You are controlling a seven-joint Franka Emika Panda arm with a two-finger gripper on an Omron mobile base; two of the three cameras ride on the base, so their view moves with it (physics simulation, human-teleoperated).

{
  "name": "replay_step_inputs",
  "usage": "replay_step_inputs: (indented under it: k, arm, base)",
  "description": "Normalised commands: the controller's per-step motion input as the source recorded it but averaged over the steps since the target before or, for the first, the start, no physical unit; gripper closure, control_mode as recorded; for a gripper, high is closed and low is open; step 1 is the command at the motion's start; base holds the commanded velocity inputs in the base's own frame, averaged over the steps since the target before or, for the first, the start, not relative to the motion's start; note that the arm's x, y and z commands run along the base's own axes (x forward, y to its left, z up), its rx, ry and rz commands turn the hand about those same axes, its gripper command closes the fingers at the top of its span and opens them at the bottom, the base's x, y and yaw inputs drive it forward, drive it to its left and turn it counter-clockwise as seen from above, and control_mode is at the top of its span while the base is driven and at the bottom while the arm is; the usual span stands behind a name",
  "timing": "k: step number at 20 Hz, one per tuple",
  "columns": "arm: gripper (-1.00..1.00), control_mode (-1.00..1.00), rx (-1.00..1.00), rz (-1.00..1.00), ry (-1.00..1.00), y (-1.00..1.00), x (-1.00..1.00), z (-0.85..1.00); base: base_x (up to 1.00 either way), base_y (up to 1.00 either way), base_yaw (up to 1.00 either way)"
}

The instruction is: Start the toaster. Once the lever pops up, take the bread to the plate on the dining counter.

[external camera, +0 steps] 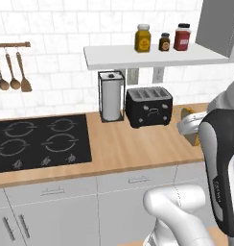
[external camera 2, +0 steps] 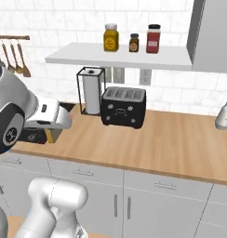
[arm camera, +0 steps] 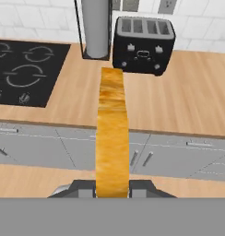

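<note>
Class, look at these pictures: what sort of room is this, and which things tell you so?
A rendered kitchen: a black stovetop set in a wood counter, a toaster by the tiled wall, and cooking utensils hanging on a rail.

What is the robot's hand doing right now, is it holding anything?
Hand: closed on the slice of bread, held away from the toaster.

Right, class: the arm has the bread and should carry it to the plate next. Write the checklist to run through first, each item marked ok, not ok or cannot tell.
1. Bread gripped in the hand: ok, edge-on between the fingers.
2. Bread out of the toaster: ok, slots look empty.
3. Bread clear of the paper-towel holder: ok.
4. Lever popped up: cannot tell.
5. Plate located: cannot tell.
</note>
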Motion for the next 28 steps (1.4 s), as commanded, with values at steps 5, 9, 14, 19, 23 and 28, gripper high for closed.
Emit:
replay_step_inputs:
  k: [5, 9, 14, 19, 23, 28]
  arm:
    - [1.00, 1.00, 0.00, 0.00, 0.00, 0.00, 0.00, 0.00]
    - [1.00, 1.00, 0.00, 0.00, 0.00, 0.00, 0.00, 0.00]
    - [1.00, 1.00, 0.00, 0.00, 0.00, 0.00, 0.00, 0.00]
    - [1.00, 1.00, 0.00, 0.00, 0.00, 0.00, 0.00, 0.00]
    - [1.00, 1.00, 0.00, 0.00, 0.00, 0.00, 0.00, 0.00]
    - [1.00, 1.00, 0.00, 0.00, 0.00, 0.00, 0.00, 0.00]
  base:
    - [-0.72, 0.00, 0.59]
    - [-0.24, 0.04, 0.97]
    - [-0.06, 0.00, 1.00]
    - [-0.04, 0.00, 1.00]
    - [0.00, 0.00, 1.00]
    - [0.00, 0.00, 0.99]
